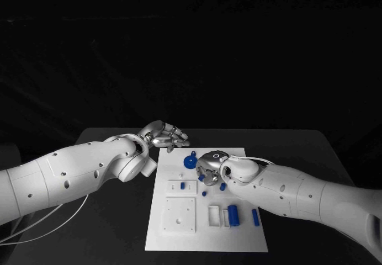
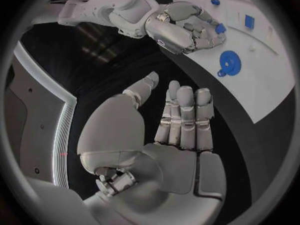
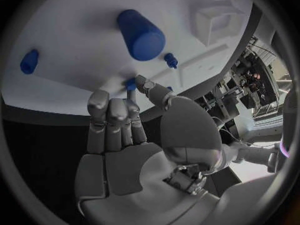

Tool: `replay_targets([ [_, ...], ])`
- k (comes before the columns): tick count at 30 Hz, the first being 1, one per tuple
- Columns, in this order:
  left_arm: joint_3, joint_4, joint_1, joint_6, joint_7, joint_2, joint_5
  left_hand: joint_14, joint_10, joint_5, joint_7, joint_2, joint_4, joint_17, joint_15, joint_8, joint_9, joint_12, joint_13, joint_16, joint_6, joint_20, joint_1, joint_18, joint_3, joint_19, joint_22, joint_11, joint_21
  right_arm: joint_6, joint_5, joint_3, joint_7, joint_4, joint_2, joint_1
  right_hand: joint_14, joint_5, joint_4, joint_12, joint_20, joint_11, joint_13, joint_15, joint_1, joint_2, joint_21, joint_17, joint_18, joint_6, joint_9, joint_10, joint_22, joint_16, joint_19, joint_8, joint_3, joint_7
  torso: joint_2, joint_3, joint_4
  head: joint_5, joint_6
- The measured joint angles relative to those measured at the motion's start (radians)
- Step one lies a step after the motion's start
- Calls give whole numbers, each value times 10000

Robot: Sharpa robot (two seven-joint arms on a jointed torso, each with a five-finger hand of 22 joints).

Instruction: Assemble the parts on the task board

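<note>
Here the black tabletop [image 1: 111, 232] carries the white board [image 1: 239, 237] at centre. The left hand [image 1: 163, 135] hovers off the board's eleven o'clock corner, fingers straight and apart, holding nothing. The right hand [image 1: 211, 165] presses down on the board, pinching a small blue part [image 3: 130, 84] beside a round blue disc [image 1: 190, 161].

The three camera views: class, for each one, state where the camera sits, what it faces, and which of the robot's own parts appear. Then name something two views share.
Head view: from the robot's head, looking down at the white rectangular task board; both white arms show.
Left wrist view: behind the left hand, held with fingers apart beside the board; the right hand also shows.
Right wrist view: behind the right hand, fingers pinching a small blue part.
Shared: the blue round disc with a tab, in the head and left wrist views.
</note>
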Motion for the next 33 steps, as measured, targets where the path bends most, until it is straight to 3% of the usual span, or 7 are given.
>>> replay_targets([
  [7,-1,48,0,12,-34,-56,4,34,25,0,-1,0,26,8,35,0,0,0,0,0,-1,1,0,2,-27,0,0,25,0,-135,-53,-13,-1,-2,-31,-12,11,-1,28,0,1,-22,36,-46,-77,-6,38,0,65,16,53,22,0,0,-1,27,-28,-13,5,0,-1,-18,0],
  [17,-8,42,1,50,-76,-212,31,34,26,0,-6,40,65,48,35,0,-1,-42,1,-41,-6,2,-41,5,-65,0,0,26,0,-885,140,-60,1,296,-584,-66,45,189,165,0,1,-89,89,-78,-212,-143,43,11,67,104,15,89,0,0,0,26,1,-36,6,-3,-6,-34,38],
  [18,-9,28,1,52,-79,-221,46,34,25,0,-6,41,65,48,35,0,-1,-47,1,-41,-6,2,-41,5,-65,0,1,26,0,-969,176,-61,2,351,-635,-65,60,196,167,0,1,-94,89,-93,-246,-177,44,11,68,118,17,94,0,0,1,27,2,-29,6,-4,-11,-34,39],
  [19,-10,5,1,57,-82,-226,70,34,25,0,-6,41,91,49,35,0,-1,-47,1,-41,-7,2,-41,6,-91,-1,0,26,0,-1083,226,-62,6,431,-694,-53,83,213,230,-14,-6,-93,89,-113,-249,-169,44,10,67,408,90,94,0,0,41,110,7,124,6,-4,-12,-33,40],
  [22,-11,-55,1,69,-86,-232,137,34,25,0,-7,40,92,63,35,0,-1,-47,1,-41,-7,2,-41,7,-92,-1,1,26,-19,-1314,326,-61,18,641,-812,19,85,234,237,-19,-19,-93,105,-114,-288,-137,44,10,67,493,55,95,0,0,56,77,17,188,5,-4,-18,-29,54],
  [33,-26,-201,1,140,-125,-254,330,33,23,0,-17,91,208,99,36,0,-2,-47,1,-79,-17,3,-91,12,-98,-2,1,24,-39,-1770,626,7,44,1037,-1080,159,86,274,332,-19,-41,-127,114,-113,-307,-270,43,19,66,505,40,130,-1,0,143,77,57,205,6,-4,-13,-84,113],
])
